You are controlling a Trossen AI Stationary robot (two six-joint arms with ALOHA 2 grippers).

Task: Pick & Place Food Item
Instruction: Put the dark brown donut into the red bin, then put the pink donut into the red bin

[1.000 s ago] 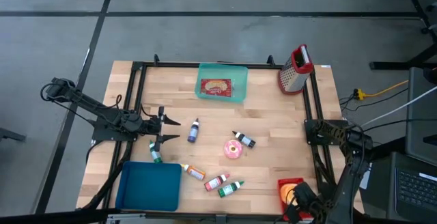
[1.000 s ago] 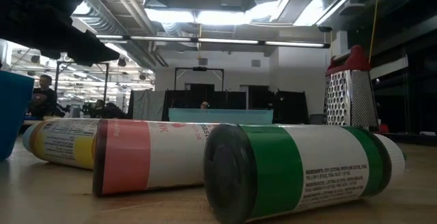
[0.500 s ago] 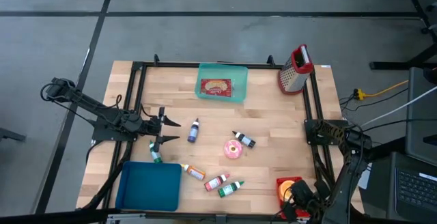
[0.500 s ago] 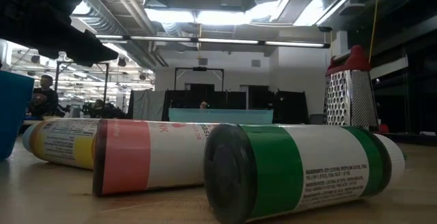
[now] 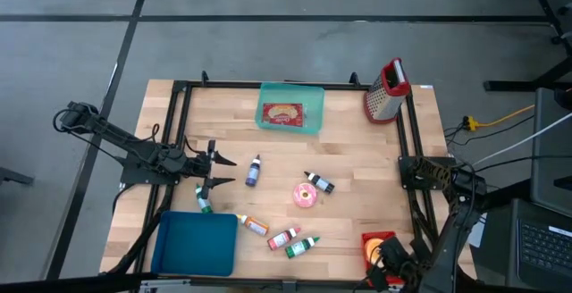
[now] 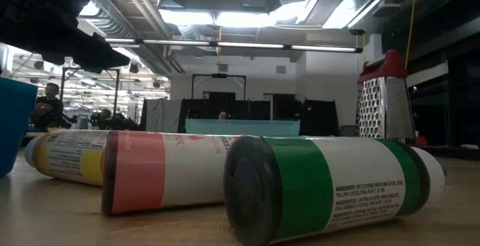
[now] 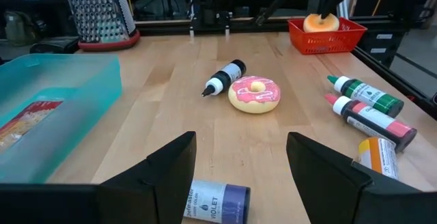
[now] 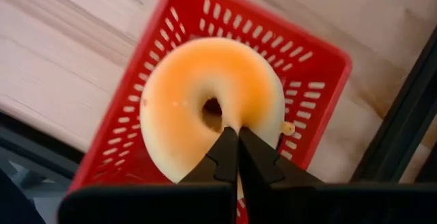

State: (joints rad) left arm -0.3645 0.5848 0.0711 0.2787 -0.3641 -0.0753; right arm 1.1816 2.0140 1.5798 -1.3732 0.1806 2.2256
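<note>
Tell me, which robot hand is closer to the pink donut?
The left. The left gripper sits open a short way left of the pink donut. The right gripper, shut, is farther off, over the orange donut in the red basket.

Orange glazed donut (image 8: pixel 205 108) in red plastic basket (image 8: pixel 314 80), desk's (image 5: pixel 357 150) front-right corner. Teal plastic bin (image 5: pixel 290 114) back-centre; steel box grater (image 5: pixel 386 89) to its right. Pink frosted donut (image 5: pixel 306 196) mid-desk.
</note>
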